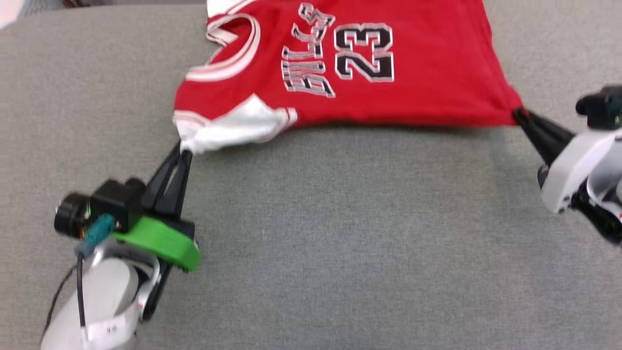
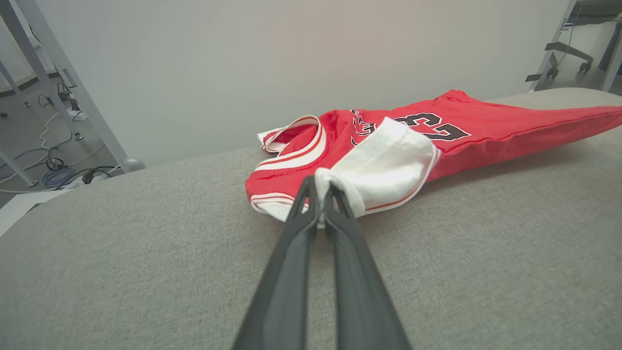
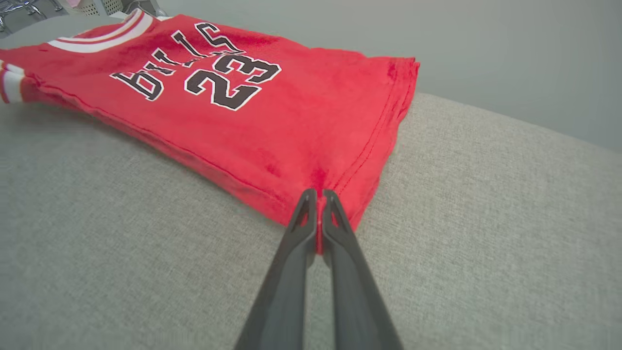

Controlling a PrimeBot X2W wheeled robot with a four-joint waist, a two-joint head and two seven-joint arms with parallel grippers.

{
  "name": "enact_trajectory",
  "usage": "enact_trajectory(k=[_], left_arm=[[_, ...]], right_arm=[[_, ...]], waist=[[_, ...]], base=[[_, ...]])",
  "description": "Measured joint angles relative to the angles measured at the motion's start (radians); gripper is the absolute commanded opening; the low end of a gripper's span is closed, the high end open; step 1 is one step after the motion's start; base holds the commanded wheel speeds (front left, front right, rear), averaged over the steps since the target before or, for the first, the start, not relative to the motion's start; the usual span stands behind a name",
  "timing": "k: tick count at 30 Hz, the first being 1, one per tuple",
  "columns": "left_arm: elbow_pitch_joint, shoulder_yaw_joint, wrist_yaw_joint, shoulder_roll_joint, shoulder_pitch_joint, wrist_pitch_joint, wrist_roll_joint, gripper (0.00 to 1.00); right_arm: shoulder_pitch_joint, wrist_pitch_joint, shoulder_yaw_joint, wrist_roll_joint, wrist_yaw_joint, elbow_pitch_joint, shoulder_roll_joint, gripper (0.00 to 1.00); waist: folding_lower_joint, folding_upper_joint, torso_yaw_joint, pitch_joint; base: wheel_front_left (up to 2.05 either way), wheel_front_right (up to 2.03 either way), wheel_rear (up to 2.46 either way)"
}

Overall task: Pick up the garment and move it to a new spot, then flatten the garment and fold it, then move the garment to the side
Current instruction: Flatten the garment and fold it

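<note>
The garment [image 1: 413, 73], a red jersey with white sleeves and a black "23" print facing up, lies across the far part of the grey surface. My left gripper [image 1: 183, 151] is shut on the tip of its near white sleeve [image 2: 388, 165], pinched between the two dark fingers [image 2: 318, 194]. At the right, my right gripper [image 1: 519, 113] is shut on the near red hem corner [image 3: 318, 182]. The near edge of the garment [image 3: 243, 121] is pulled taut between both grips and lifted slightly off the surface.
The grey fabric-covered surface [image 1: 316, 243] stretches wide in front of the garment. Its far edge runs just behind the jersey, with a pale wall [image 2: 291, 63] beyond. Cables [image 2: 58, 170] and a frame leg [image 2: 73, 92] are on the floor to the left.
</note>
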Motion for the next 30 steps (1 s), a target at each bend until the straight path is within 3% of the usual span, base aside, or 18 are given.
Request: enact_trajectory(k=[16,30], left_arm=[[-0.053,-0.039,0.045,0.005,0.449,0.023,-0.132,0.00],[-0.044,-0.091,0.047,-0.008,0.587,0.053,-0.179,0.00]], right_arm=[[0.466,-0.015,-0.090,0.065,0.000,-0.109,-0.053,0.00],[0.801,0.022,-0.305,0.023,0.000,-0.183,-0.022,0.00]], waist=[[0.0000,0.0000,0.008,-0.230],[0.0000,0.0000,0.029,-0.304]], base=[[0.00,0.00,0.00],[0.00,0.00,0.00]])
